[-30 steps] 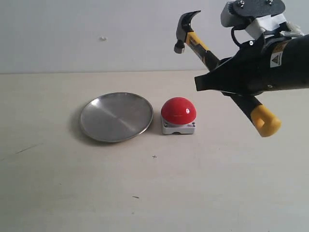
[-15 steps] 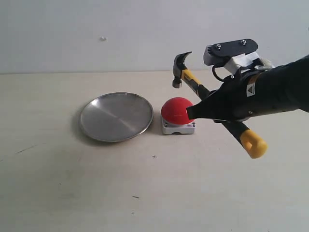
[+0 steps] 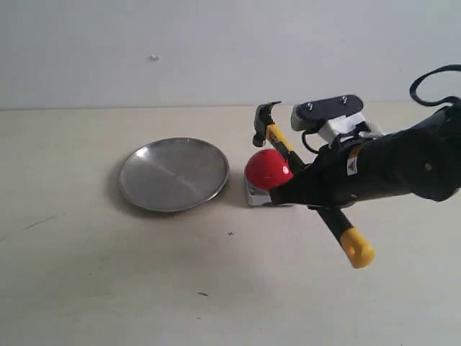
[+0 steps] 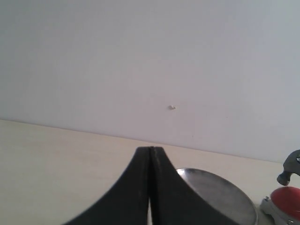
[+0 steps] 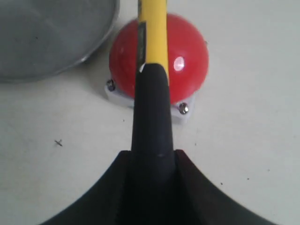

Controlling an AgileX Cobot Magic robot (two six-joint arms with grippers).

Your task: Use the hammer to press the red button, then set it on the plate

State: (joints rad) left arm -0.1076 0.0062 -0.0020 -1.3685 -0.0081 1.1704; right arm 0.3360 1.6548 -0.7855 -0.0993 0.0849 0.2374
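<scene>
My right gripper (image 3: 297,186) is shut on the black handle of the hammer (image 3: 277,138), low over the table. The hammer slants up to the left; its dark head (image 3: 263,121) hangs at the top of the red button (image 3: 265,170), and contact cannot be told. Its yellow end (image 3: 356,249) points down to the right. In the right wrist view the gripper (image 5: 152,154) clamps the handle (image 5: 150,108), whose yellow neck crosses the red dome (image 5: 190,61). The silver plate (image 3: 173,174) lies left of the button. My left gripper (image 4: 150,150) is shut and holds nothing.
The left wrist view shows the plate (image 4: 220,192), the button (image 4: 288,197) and the hammer head (image 4: 291,166) off to one side. A pale wall stands behind the beige table. Small dark marks dot the tabletop (image 3: 230,233) in front of the button.
The right arm has come down and to the left with the hammer. The head has dropped from high above the table to the top of the red button.
</scene>
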